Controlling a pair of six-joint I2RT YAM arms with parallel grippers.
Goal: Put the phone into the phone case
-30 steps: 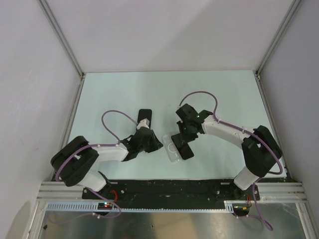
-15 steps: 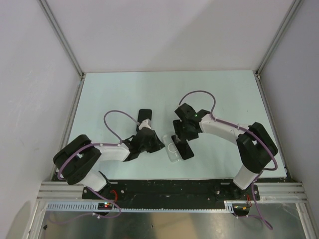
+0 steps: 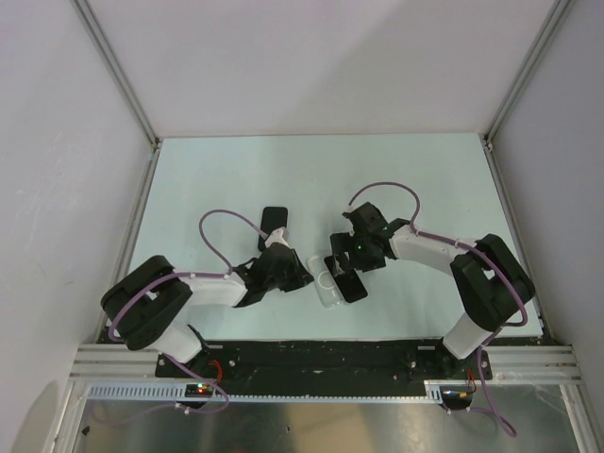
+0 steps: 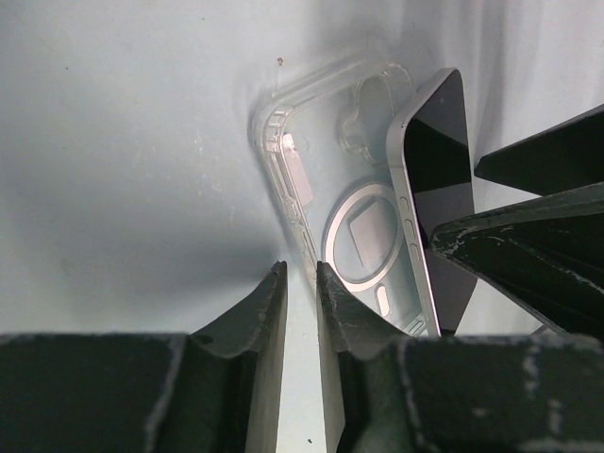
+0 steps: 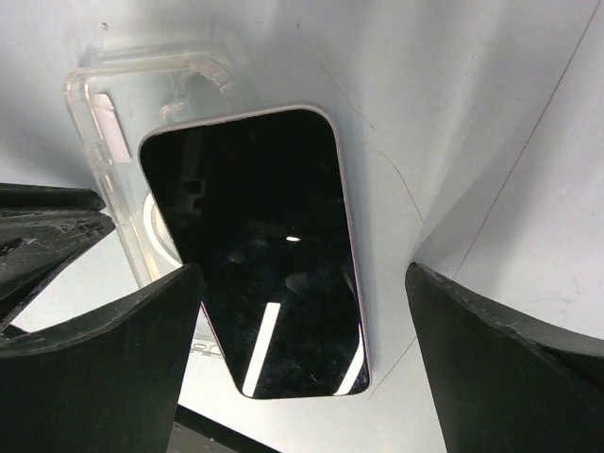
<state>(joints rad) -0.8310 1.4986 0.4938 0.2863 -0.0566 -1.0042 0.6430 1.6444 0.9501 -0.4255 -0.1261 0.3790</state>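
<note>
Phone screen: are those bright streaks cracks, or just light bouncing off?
Right wrist view: just light reflections on the phone, its glossy screen showing no cracks; left wrist view: same screen dark, no streaks, faint glints on the clear phone case.

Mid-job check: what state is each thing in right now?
phone: tilted, one long edge down in the case, not seated.
clear case: flat, open side up.
left hand: slightly open at the case's side wall.
right hand: open, straddling the phone.
black slab: lying flat, untouched.
</note>
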